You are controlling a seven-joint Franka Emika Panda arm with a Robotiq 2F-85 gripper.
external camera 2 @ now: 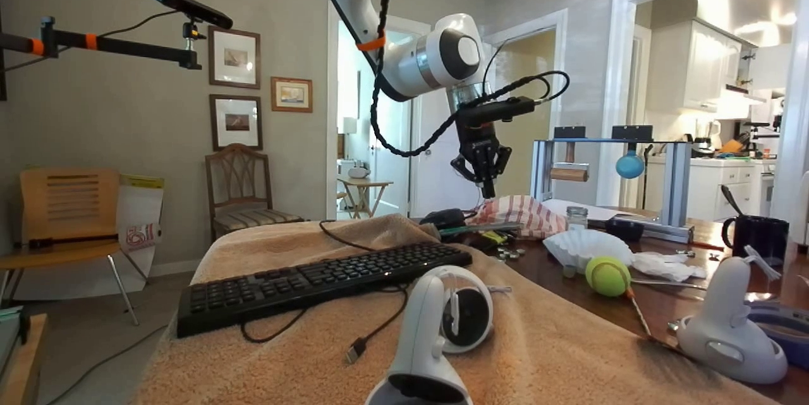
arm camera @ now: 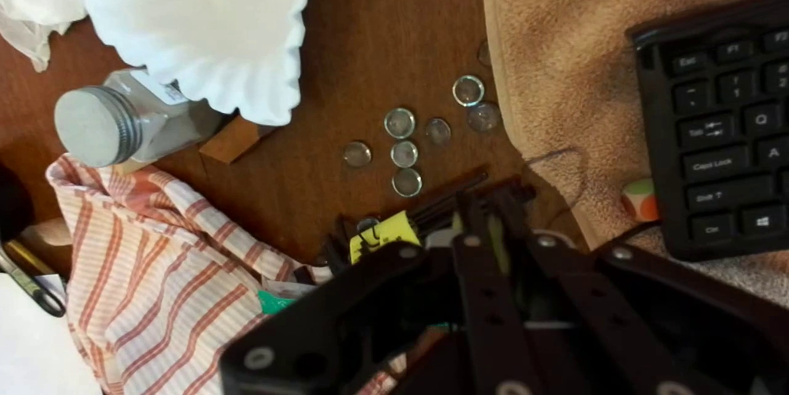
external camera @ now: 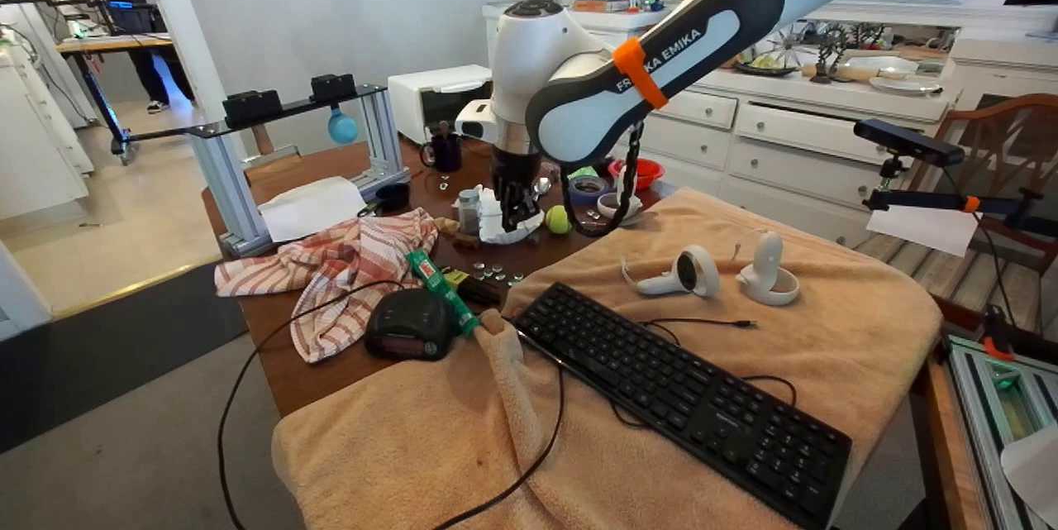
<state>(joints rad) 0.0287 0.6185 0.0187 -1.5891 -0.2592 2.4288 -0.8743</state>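
Note:
My gripper (arm camera: 490, 201) is shut, with no object visible between its fingertips. It points down above the table in both exterior views (external camera: 517, 220) (external camera 2: 487, 191). In the wrist view its fingers overlap a bundle of dark sticks with a yellow label (arm camera: 385, 235) lying below. Several clear glass gems (arm camera: 404, 153) lie on the brown table beside the bundle. A white fluted paper filter (arm camera: 203, 19) and a clear jar with a grey lid (arm camera: 98, 124) are nearby. A red-striped cloth (arm camera: 166, 284) lies on the other side. A green packet (external camera: 442, 290) is mostly hidden in the wrist view.
A black keyboard (external camera: 686, 398) and white controllers (external camera: 682, 274) lie on a tan towel (external camera: 397, 447). A black clock (external camera: 409, 323), tennis ball (external camera: 558, 220) and dark mug (external camera: 445, 151) are on the table. A metal frame (external camera: 223, 191) stands at its edge.

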